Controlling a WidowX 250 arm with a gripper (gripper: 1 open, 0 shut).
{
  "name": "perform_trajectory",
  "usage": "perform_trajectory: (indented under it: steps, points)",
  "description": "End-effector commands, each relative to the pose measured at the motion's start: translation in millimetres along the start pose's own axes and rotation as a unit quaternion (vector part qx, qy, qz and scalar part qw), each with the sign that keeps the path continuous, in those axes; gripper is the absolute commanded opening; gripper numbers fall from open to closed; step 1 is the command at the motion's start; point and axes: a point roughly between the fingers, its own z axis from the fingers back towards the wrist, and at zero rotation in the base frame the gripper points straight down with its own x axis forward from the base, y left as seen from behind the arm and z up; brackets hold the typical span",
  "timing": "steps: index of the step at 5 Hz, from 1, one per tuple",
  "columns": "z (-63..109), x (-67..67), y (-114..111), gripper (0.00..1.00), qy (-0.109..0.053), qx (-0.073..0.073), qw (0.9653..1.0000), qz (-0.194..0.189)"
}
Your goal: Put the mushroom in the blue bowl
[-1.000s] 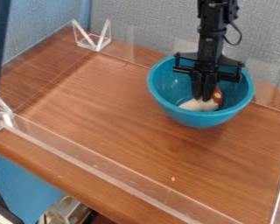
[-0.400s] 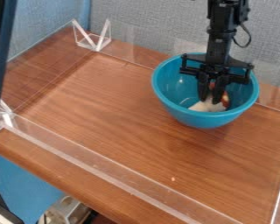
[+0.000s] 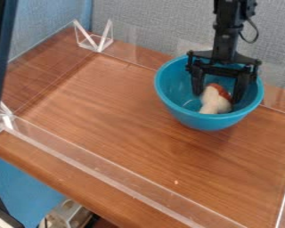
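Observation:
The teal-blue bowl (image 3: 181, 98) stands on the wooden table at the right. Inside it lies the mushroom (image 3: 214, 99), cream-white stem toward me, brownish-orange cap at the upper right. My gripper (image 3: 220, 82) reaches straight down into the bowl from above. Its black fingers are spread wide on either side of the mushroom, and nothing is clamped between them.
A clear plastic wall (image 3: 61, 147) runs along the table's front and left edges. A small clear stand (image 3: 95, 38) sits at the back left corner. Bare wood stretches left and in front of the bowl.
The gripper's fingers have spread apart and let go of the mushroom, which now lies in the bowl. The bowl shifted slightly right early on.

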Motion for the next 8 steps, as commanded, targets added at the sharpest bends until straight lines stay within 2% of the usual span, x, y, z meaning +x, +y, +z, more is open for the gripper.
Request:
perform_trajectory:
  steps: [1,3,5,8]
  points:
    - [18.2,3.6,14,1.00,-0.034,-0.007,0.9994,0.008]
    - [16.9,-6.3,10,1.00,-0.033,-0.006,0.9985,0.043]
    - [36.9,-8.9,13,1.00,-0.033,-0.002,0.9971,0.068]
    - [21.3,-8.9,4,1.00,-0.034,0.002,0.9925,0.117]
